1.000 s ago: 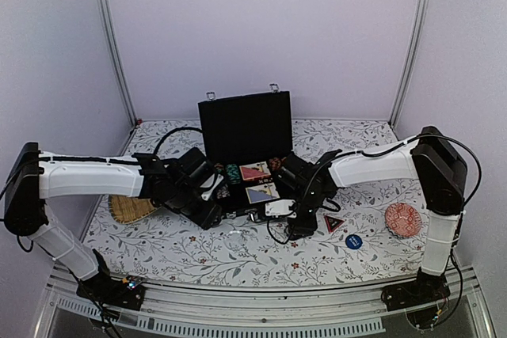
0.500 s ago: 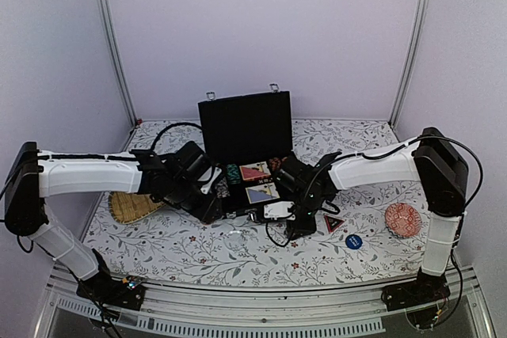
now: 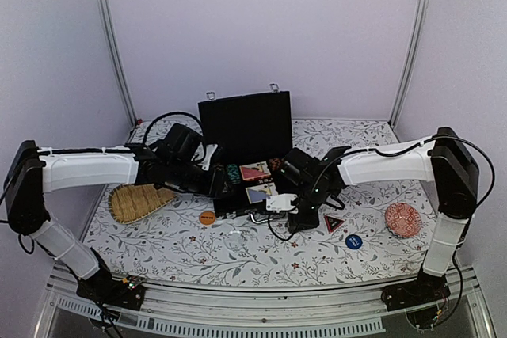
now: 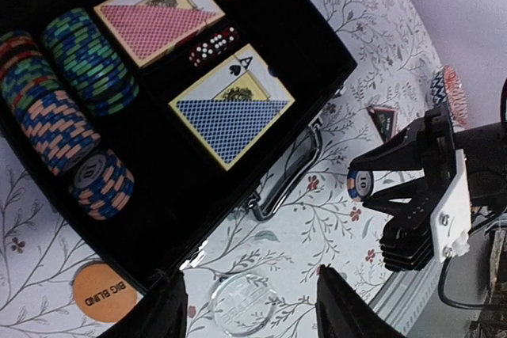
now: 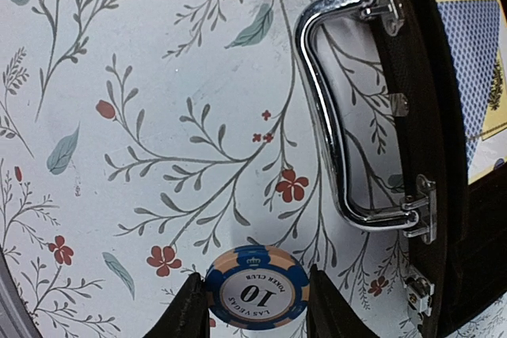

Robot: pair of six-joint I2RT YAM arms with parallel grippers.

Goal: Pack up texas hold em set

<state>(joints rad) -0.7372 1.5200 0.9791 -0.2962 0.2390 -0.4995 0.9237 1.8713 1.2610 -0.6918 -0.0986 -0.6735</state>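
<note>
Here, the flowered table point(image 3: 261, 263) carries the open black case point(image 3: 244, 126), its lid upright at the back and its tray lying flat towards the arms. A woven straw tray point(image 3: 139, 202) lies left of it and a red patterned bowl point(image 3: 402, 219) well to the right.

Inside the case lie rows of striped chips point(image 4: 75, 61), a red-backed deck point(image 4: 158, 25) and a blue-backed deck point(image 4: 231, 108), each with an ace of spades "A" at one corner. Red dice point(image 4: 212, 43) sit between the decks.

The left gripper point(image 4: 247, 286) hangs at the case's near edge, fingers apart with nothing between them. The silver handle point(image 5: 319, 108) rests on the cloth. Below the left gripper lie an orange disc point(image 4: 105, 292) printed "BIG BLIND" and a clear disc point(image 4: 242, 306).

The right gripper point(image 5: 253, 275), just in front of the handle, is clamped on a blue and peach poker chip point(image 5: 257, 294) reading "10", "POKER CLUB" and "LAS VEGAS".
</note>
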